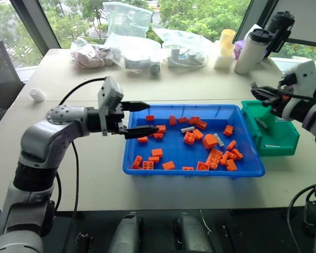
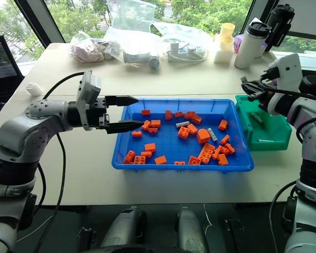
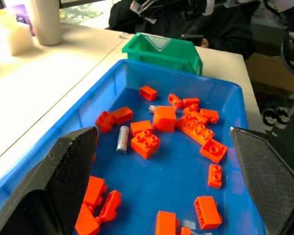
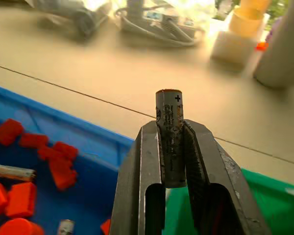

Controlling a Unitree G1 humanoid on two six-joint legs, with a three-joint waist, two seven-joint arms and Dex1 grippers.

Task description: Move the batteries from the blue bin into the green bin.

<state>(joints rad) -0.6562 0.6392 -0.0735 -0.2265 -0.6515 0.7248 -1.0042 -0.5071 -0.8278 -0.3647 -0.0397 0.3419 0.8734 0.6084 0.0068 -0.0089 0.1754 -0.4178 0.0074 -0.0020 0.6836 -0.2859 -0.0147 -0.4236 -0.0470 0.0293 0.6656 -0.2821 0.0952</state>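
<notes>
The blue bin lies mid-table, scattered with orange bricks. Two grey batteries rest among them; the left wrist view shows one battery lying beside a brick. My left gripper hovers open over the bin's left edge, with nothing between its fingers. The green bin sits against the blue bin's right side, a slim grey piece inside it. My right gripper is above the green bin's far left corner, shut on a battery that stands up between its jaws.
Along the table's far edge are plastic bags, a white bottle, a black-topped bottle and stacked yellow cups. A small white object lies at the far left. Bare tabletop surrounds the bins in front and behind.
</notes>
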